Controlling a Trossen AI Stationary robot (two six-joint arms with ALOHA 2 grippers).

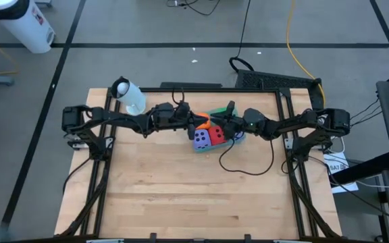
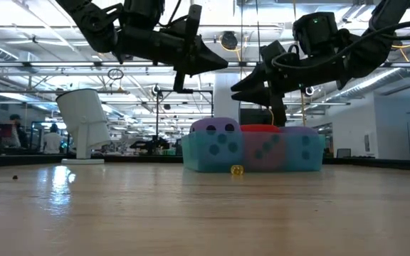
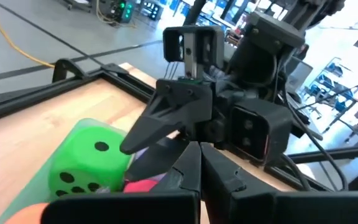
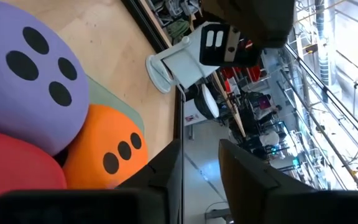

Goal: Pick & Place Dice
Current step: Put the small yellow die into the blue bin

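The dice sit packed together in a translucent teal bin [image 2: 251,153] near the table's far middle. In the high view I see a purple die [image 1: 200,140], a red die [image 1: 216,136], an orange die [image 1: 204,123] and a green die [image 1: 218,111]. The low view shows a second purple die [image 2: 301,132] at the bin's right end. My left gripper [image 2: 216,62] hangs shut above the bin's left part. My right gripper [image 2: 244,80] hangs slightly open above its middle. Both are clear of the dice. The left wrist view shows the green die [image 3: 89,162]. The right wrist view shows the purple die [image 4: 30,74], orange die [image 4: 107,152] and red die [image 4: 11,177].
A white cup [image 1: 128,96] stands tilted near the table's far left corner. A black cable [image 1: 245,160] loops over the wood to the right of the bin. A tiny yellow object [image 2: 237,170] lies just in front of the bin. Bare wood [image 1: 194,196] fills the near half of the table.
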